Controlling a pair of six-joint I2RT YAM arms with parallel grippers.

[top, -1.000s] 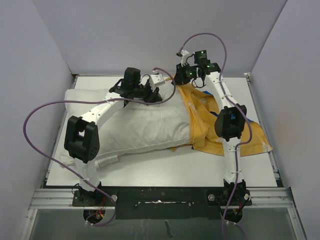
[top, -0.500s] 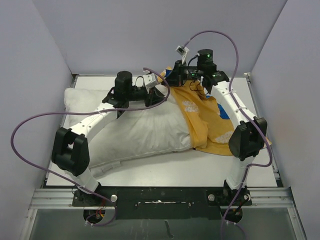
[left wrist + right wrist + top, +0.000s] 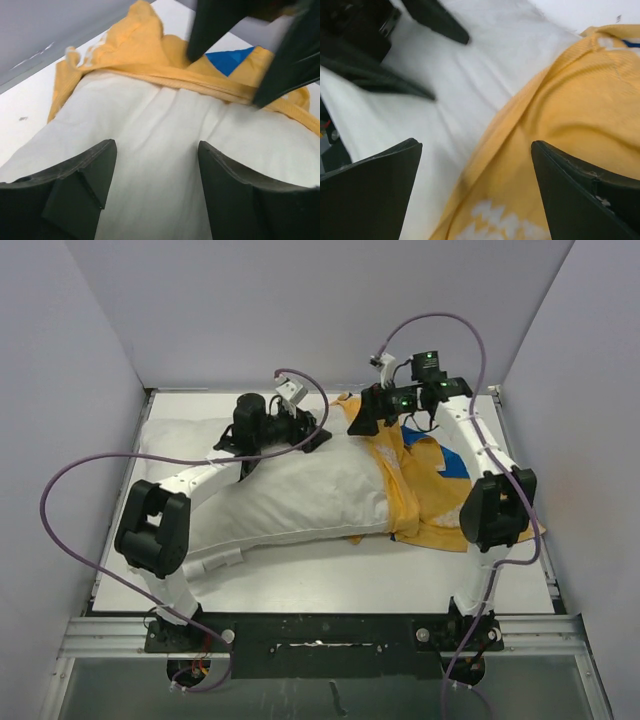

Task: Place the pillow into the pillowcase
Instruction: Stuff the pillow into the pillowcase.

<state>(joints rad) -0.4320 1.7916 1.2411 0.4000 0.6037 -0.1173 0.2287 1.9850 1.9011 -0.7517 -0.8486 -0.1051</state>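
Both pincers have sprung apart since a second ago: the left pincer [image 3: 156, 150] hangs released over the pillow [image 3: 290, 495], the right pincer [image 3: 475, 147] released above the pillowcase [image 3: 425, 490] hem. On the worktop [image 3: 330, 575] the pillow's right end sits inside the pillowcase, mustard side up, a blue patch showing

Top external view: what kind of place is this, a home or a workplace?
Most likely a robot test cell in a lab, not a home. Plain grey walls enclose a white table, and the left arm and right arm are bolted to a metal rail at its near edge.
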